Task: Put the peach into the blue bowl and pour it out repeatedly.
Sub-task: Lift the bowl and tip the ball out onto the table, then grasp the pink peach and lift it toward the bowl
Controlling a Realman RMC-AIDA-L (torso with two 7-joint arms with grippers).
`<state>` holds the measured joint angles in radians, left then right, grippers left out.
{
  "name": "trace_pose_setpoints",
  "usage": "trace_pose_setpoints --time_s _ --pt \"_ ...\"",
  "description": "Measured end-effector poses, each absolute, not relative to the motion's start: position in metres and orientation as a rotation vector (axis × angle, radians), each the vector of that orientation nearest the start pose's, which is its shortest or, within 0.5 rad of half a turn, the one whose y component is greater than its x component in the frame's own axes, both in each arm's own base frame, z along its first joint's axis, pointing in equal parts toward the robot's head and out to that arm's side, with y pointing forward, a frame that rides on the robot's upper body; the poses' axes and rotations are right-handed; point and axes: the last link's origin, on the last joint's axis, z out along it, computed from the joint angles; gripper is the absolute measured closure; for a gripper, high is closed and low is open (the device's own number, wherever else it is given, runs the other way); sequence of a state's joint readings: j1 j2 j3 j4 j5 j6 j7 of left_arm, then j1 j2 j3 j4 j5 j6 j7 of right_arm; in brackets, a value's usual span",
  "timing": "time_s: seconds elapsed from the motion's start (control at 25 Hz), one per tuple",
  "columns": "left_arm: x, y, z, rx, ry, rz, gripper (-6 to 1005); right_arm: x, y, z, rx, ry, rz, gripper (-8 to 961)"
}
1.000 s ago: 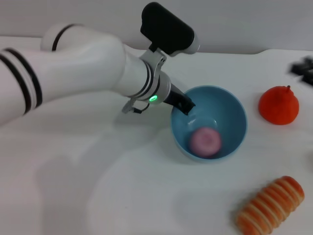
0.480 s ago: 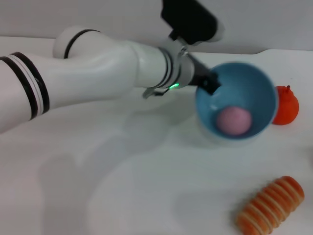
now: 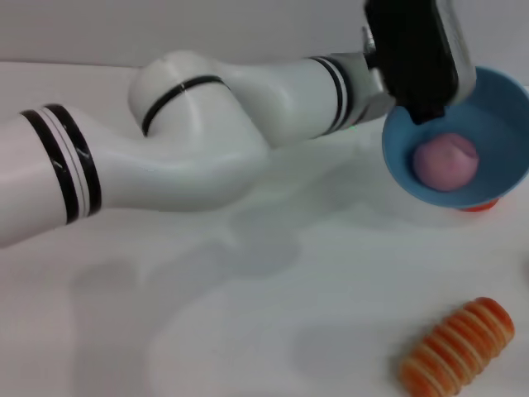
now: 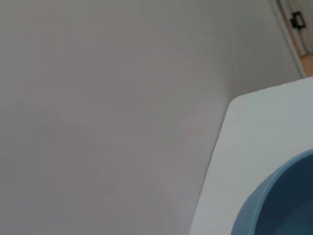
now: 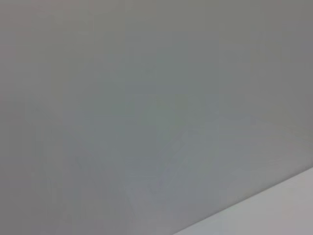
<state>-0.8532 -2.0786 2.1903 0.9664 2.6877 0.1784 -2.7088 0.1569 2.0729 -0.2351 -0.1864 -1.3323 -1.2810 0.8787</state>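
Note:
My left gripper [image 3: 423, 112] is shut on the rim of the blue bowl [image 3: 496, 107] and holds it lifted and tilted at the far right of the head view. The pale pink peach [image 3: 445, 160] lies inside the bowl, low against its wall. The bowl's rim also shows in the left wrist view [image 4: 274, 200]. The right gripper is not in view.
An orange striped bread roll [image 3: 457, 345] lies on the white table [image 3: 248, 314] at the front right. A sliver of the orange-red fruit [image 3: 477, 205] shows under the raised bowl. My left arm spans the back of the table.
My left gripper has lifted the bowl off the table and carried it right and up, tilting it more. The peach has stayed inside. The bowl now hides most of the orange-red fruit.

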Motion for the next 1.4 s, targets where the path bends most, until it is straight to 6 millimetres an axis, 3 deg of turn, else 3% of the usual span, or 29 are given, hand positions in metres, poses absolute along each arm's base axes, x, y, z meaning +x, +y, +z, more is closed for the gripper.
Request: trace_pose_setpoints --time_s 0.24,0.48,0.64,0.84,1.0,1.16,1.2,1.28,1.4 --pt "-0.054 0.383 -0.144 -2.302 0.720 -0.066 1000 0.427 0.219 0.041 -1.385 1.009 0.848 294" --pt "-0.069 0.360 -0.154 -2.119 1.147 -0.025 1000 0.425 0.221 0.040 -1.401 1.006 0.852 295" --pt "-0.076 0.349 -0.157 -2.021 1.292 -0.023 1001 0.424 0.221 0.040 -1.403 1.005 0.855 295" --pt "-0.077 0.347 -0.153 -1.960 1.332 -0.025 1000 0.423 0.222 0.039 -1.405 1.005 0.858 294" --pt "-0.078 0.350 -0.151 -1.987 1.256 -0.046 1001 0.423 0.222 0.036 -1.402 1.019 0.870 294" --pt "-0.075 0.364 -0.138 -2.070 0.889 -0.181 1001 0.420 0.226 0.031 -1.413 1.094 0.923 295" --pt "-0.075 0.364 -0.138 -2.070 0.889 -0.181 1001 0.418 0.227 0.029 -1.438 1.127 0.941 295" --pt "-0.079 0.385 -0.119 -2.111 0.467 -0.290 1001 0.412 0.234 0.026 -1.544 1.200 0.960 295" --pt "-0.086 0.398 -0.109 -2.118 0.220 -0.349 1001 0.401 0.247 0.019 -1.765 1.376 0.912 295"
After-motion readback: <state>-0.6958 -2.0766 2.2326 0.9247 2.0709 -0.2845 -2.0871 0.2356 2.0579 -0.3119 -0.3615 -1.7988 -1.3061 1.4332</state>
